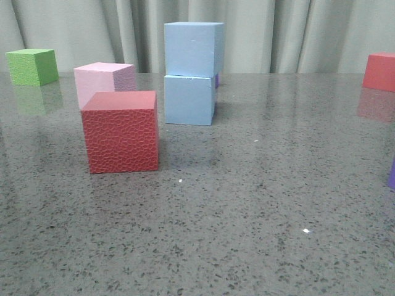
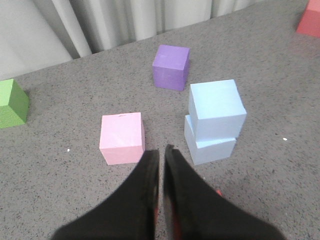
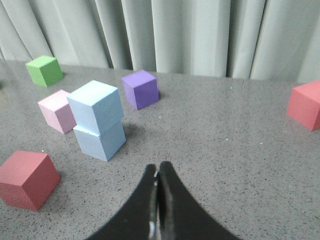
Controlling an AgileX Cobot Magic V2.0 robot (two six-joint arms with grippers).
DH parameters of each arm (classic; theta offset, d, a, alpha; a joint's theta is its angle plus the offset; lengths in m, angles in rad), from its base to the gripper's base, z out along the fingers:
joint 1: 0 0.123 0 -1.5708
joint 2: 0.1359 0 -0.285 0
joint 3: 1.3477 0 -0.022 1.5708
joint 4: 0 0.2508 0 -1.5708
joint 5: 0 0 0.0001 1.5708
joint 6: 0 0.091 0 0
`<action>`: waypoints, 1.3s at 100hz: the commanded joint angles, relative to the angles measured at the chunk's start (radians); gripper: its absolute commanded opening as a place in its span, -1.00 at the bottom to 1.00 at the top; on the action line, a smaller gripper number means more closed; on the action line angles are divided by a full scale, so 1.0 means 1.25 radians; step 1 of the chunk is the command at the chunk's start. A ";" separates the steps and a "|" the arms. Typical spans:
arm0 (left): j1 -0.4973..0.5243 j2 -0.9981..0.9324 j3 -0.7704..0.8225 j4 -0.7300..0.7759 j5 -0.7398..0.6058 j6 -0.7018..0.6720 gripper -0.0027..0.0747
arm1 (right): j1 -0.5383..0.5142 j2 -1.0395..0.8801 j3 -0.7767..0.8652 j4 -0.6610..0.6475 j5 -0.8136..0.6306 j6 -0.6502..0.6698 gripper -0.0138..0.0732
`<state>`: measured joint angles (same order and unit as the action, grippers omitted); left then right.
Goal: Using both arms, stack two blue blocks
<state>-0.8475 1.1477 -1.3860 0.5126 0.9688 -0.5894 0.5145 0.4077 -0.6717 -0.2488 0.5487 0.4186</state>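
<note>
Stack: upper blue block (image 1: 193, 49) sits on lower blue block (image 1: 189, 99), slightly twisted, mid-table behind the red cube (image 1: 121, 131).
Left gripper (image 2: 161, 155): fingers nearly together, empty; stack just ahead and to its right.
Right gripper (image 3: 157, 172): closed, empty; stack ahead-left, farther off.
Judgement: stacking looks done; left arm is nearer.

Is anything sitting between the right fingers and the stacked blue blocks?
Nothing visible does. In the right wrist view, bare grey table lies between the shut right fingers and the two matte light-blue foam cubes, upper on lower. The textured red cube sits off to one side.
</note>
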 commanded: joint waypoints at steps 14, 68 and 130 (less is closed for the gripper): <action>-0.006 -0.140 0.135 0.017 -0.146 -0.009 -0.98 | -0.003 -0.115 0.056 -0.046 -0.071 -0.007 -0.83; -0.006 -0.496 0.589 -0.009 -0.399 -0.009 -0.98 | -0.003 -0.280 0.180 -0.119 -0.104 -0.007 -0.84; -0.006 -0.546 0.621 -0.011 -0.391 -0.009 -0.98 | -0.003 -0.280 0.180 -0.119 -0.103 -0.007 -0.84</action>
<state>-0.8489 0.4607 -0.5834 0.4888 0.5488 -0.5944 0.5145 0.0454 -0.4258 -0.3676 0.5013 0.4186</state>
